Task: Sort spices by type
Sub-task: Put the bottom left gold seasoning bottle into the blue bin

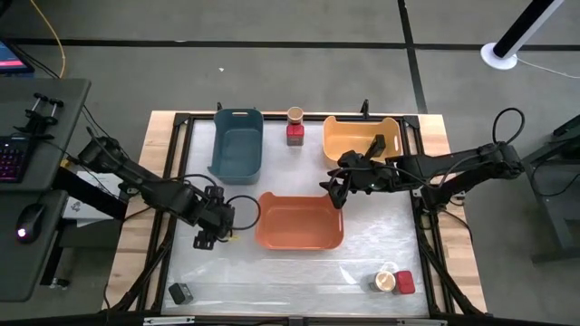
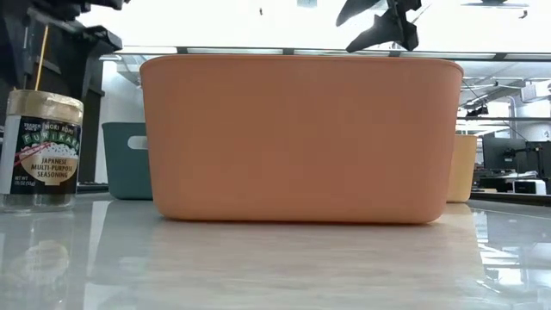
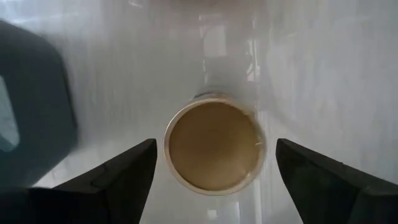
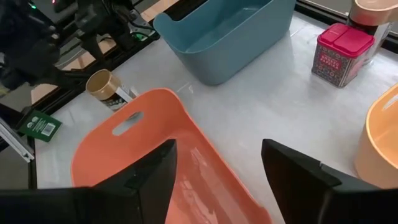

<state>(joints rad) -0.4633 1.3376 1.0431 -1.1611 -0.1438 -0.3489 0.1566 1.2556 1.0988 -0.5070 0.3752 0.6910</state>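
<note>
The left end effector (image 3: 211, 171) hovered released directly above a round glass jar with a tan lid (image 3: 214, 144) on the worktop (image 3: 323, 74), while the right end effector (image 4: 217, 180), also released, hung over the orange plastic bin (image 4: 118, 149).

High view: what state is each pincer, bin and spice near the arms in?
left pincer: open, above the jar
right pincer: open, empty, over the orange bin's edge
jar: upright, lid on
red tin: upright, closed
orange bin: empty
blue bin: empty
</note>
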